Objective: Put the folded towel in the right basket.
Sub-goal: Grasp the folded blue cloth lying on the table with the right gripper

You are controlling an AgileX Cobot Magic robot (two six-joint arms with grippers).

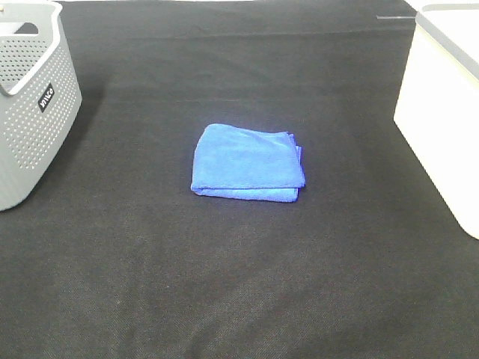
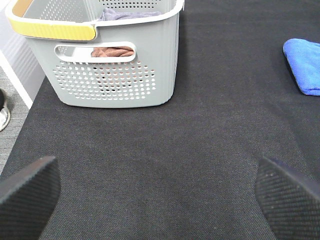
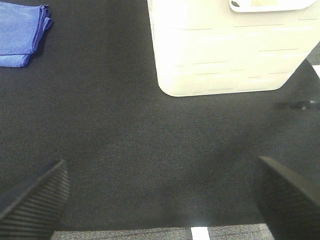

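Note:
The folded blue towel (image 1: 248,162) lies flat on the black table mat in the middle of the exterior high view. It also shows in the left wrist view (image 2: 305,65) and in the right wrist view (image 3: 21,34). The white right basket (image 1: 441,112) stands at the right edge; the right wrist view shows its wall (image 3: 225,55). My left gripper (image 2: 160,200) is open and empty, well away from the towel. My right gripper (image 3: 162,200) is open and empty near the table's front edge, in front of the white basket. Neither arm shows in the exterior high view.
A grey perforated basket (image 1: 34,105) with a yellow-edged handle stands at the left; in the left wrist view (image 2: 115,65) it holds brown and grey cloth. The black mat (image 1: 239,284) covers the table.

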